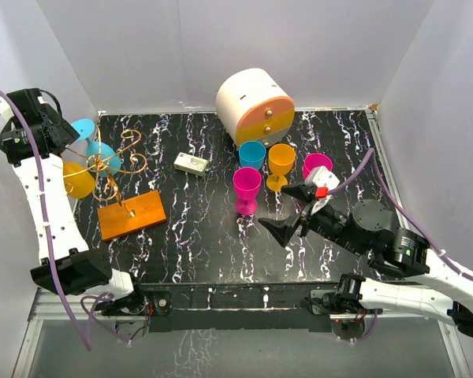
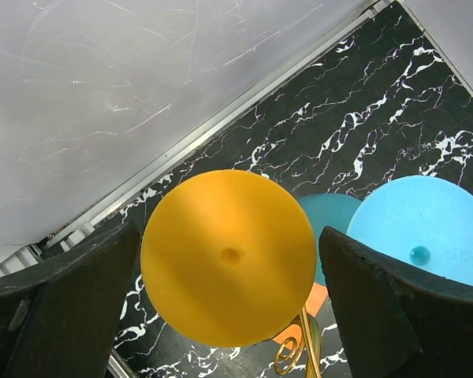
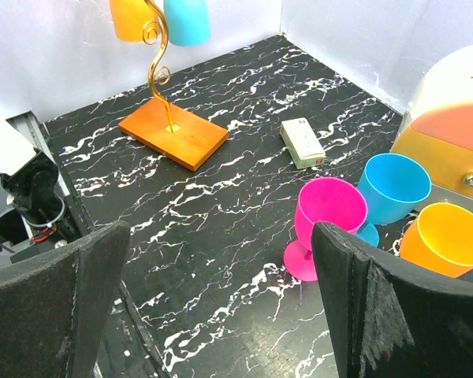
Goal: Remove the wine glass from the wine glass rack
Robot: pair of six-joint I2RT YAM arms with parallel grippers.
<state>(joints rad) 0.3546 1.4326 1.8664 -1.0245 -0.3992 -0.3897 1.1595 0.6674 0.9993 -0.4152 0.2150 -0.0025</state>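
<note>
Jaws wide apart, the left gripper [image 2: 229, 246] flanks the smooth round disc of a yellow plastic wine glass [image 2: 229, 272]. The glass hangs on the wine glass rack [image 1: 132, 214], a flat orange base plate with a thin post of curled golden wire hooks, at the left edge of the top view. Whether the black fingers touch it cannot be told. A sky-blue plastic glass hangs just beside it, close to the white left wall [image 1: 31, 47].

The right gripper [image 1: 292, 211], also fully spread and holding nothing, hovers at lower right over the black, white-veined table [image 1: 205, 252], with open tabletop between it and the rack.

At upper centre a white-and-orange round drawer cabinet [image 1: 255, 105] stands with its drawers shut. Before it a pink plastic goblet [image 1: 247, 187], a blue plastic goblet [image 1: 251, 153] and an orange plastic goblet [image 1: 281, 160] stand upright, bowls bare inside. A small white box [image 1: 191, 164] lies left of them.
</note>
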